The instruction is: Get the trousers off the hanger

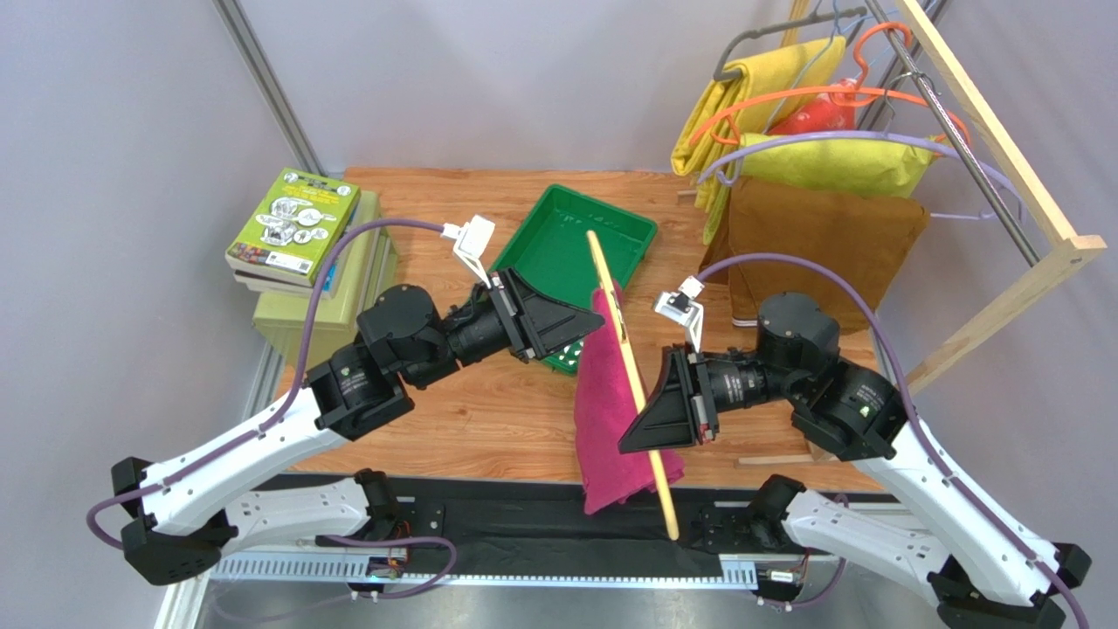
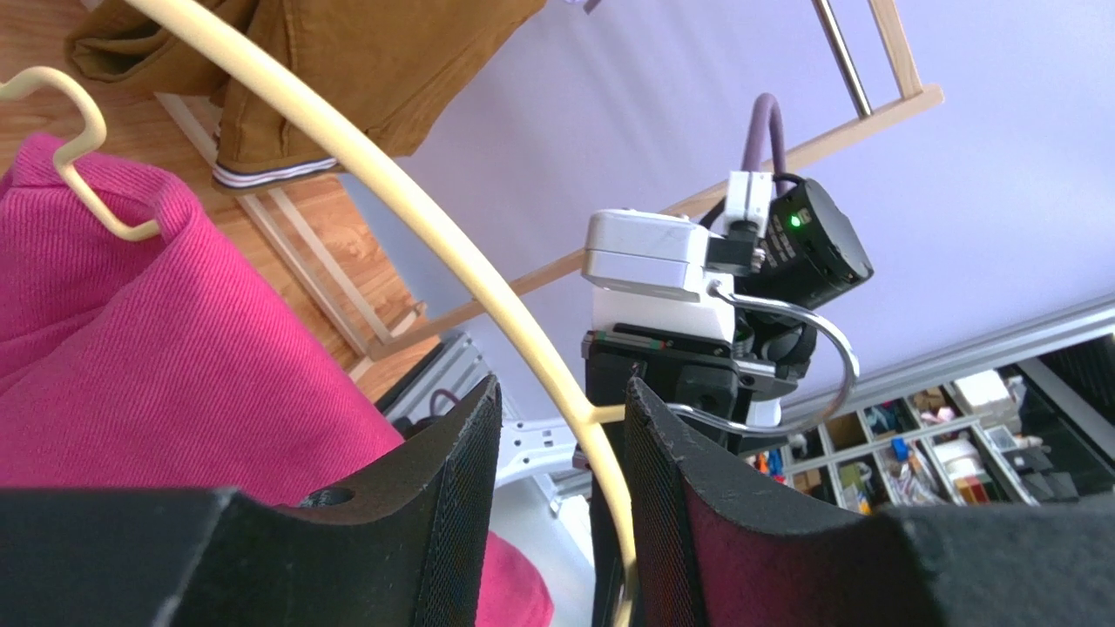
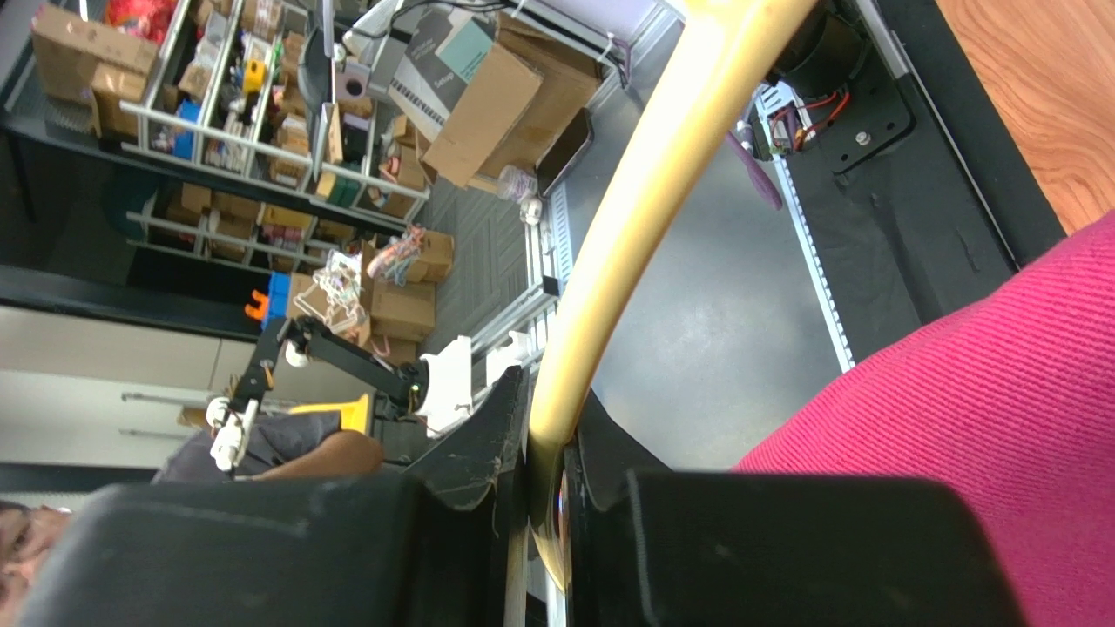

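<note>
Closest to us in the right wrist view, the right gripper [image 3: 547, 451] has its black fingers pinched tight on the pale cream-yellow curved plastic hanger [image 3: 654, 183], with the bar wedged between them. Beside it, the bright magenta-pink soft fabric trousers [image 3: 942, 431] fill the lower right corner.

From above we see that hanger edge-on as a thin pale line. It runs from over the green plastic tray [image 1: 562, 249] toward the near edge of the wooden table [image 1: 486, 406]. The trousers are draped over it and hang down on the left arm's side, between the two grippers.

The left gripper [image 2: 560, 399] stands partly open. The hanger's curved arm passes through the gap, and we cannot tell whether either finger touches it. The pink cloth lies just beside one finger, and the gripper clamps nothing.
</note>
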Robot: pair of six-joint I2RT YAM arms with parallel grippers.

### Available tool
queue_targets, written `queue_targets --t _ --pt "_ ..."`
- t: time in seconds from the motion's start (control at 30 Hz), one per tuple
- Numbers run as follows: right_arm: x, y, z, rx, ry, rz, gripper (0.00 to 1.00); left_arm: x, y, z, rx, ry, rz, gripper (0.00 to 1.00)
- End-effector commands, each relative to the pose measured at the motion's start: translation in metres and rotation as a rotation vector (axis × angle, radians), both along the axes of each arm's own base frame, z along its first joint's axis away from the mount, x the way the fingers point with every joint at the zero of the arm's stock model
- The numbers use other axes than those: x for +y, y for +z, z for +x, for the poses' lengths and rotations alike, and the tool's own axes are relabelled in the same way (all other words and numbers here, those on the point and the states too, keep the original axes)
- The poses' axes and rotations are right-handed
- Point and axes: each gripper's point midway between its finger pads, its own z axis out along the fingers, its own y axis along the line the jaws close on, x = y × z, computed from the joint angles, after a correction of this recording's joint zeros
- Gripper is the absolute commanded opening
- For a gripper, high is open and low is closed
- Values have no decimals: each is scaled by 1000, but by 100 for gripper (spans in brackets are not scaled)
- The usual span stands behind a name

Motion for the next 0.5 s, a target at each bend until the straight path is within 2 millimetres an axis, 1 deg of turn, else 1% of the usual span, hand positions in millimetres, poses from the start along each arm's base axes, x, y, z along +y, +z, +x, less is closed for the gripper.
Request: queue_targets --t 0.0,0.03,0.07,0.1,0.13,0.27,0.33,0.47 --pt "7 62 0 -288 -6 254 0 13 7 -1 48 34 -41 46" --pt "8 63 -1 -286 0 258 0 17 9 3 69 65 -65 47" --pt "9 64 -2 -286 4 262 0 16 4 3 80 66 -68 47" --pt "12 64 -2 -284 10 262 0 16 9 2 73 57 -95 47" --pt "14 63 -3 -283 15 261 0 15 10 2 80 53 -105 47" --pt "22 60 -6 -273 36 252 0 9 11 2 94 34 -117 50" --pt "26 59 -9 -273 53 256 0 3 14 -3 92 -6 -130 53" --pt "34 60 -13 -273 70 258 0 -4 14 -4 96 -32 -131 52"
